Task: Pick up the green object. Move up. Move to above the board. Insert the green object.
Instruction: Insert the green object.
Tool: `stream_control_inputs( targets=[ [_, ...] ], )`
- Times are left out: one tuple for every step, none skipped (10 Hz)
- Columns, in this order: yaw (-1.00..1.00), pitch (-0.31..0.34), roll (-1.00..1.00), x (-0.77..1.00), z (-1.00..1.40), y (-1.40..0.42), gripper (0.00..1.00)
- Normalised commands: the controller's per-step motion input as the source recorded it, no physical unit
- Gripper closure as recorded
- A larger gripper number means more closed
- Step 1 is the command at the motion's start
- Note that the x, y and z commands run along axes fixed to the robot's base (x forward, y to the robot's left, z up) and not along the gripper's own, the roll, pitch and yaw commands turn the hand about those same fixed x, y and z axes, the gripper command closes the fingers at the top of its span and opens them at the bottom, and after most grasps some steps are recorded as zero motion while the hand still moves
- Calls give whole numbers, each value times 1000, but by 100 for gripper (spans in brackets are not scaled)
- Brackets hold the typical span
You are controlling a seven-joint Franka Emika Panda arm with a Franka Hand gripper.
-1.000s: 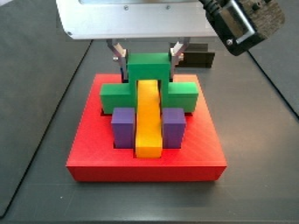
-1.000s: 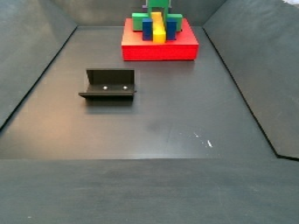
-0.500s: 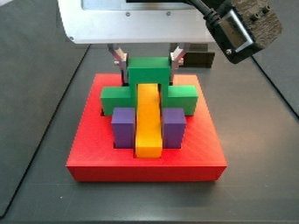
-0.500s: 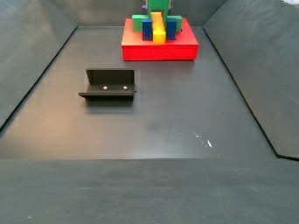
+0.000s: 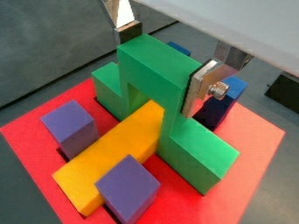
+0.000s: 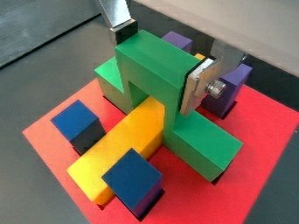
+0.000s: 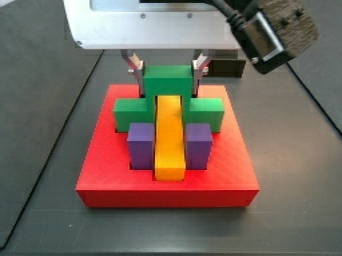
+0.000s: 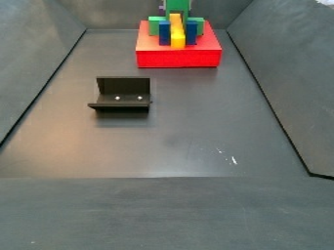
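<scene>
The bright green object (image 7: 168, 80) sits on the red board (image 7: 167, 190), its raised centre cube straddling the long yellow bar (image 7: 168, 140) and its lower cubes down on either side. My gripper (image 7: 168, 64) hangs above the board's far half, its two fingers closed on the sides of the centre cube. In both wrist views the green object (image 5: 146, 61) (image 6: 146, 57) fills the gap of the gripper (image 5: 163, 63) (image 6: 158, 59); one silver finger (image 5: 201, 87) lies flat against its side. In a side view the board (image 8: 177, 57) is far off at the back.
Purple blocks (image 7: 140, 140) (image 7: 198, 140) stand beside the yellow bar, and blue blocks (image 6: 76, 122) (image 6: 135, 175) sit on the board's other half. The dark fixture (image 8: 120, 95) stands on the grey floor left of centre. Dark sloping walls ring the floor.
The gripper and the green object have sunk slightly onto the board. The wrist camera housing at upper right has shifted a little.
</scene>
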Motion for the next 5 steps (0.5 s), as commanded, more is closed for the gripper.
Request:
stream_control_inputs(
  targets=[
    [-29, -49, -79, 0, 9, 0, 100],
    [0, -10, -21, 11, 0, 3, 100],
    [0, -20, -13, 0, -9, 57, 100],
    [0, -39, 0, -14, -77, 60, 100],
    [0, -79, 0, -197, -143, 86, 100]
  ],
)
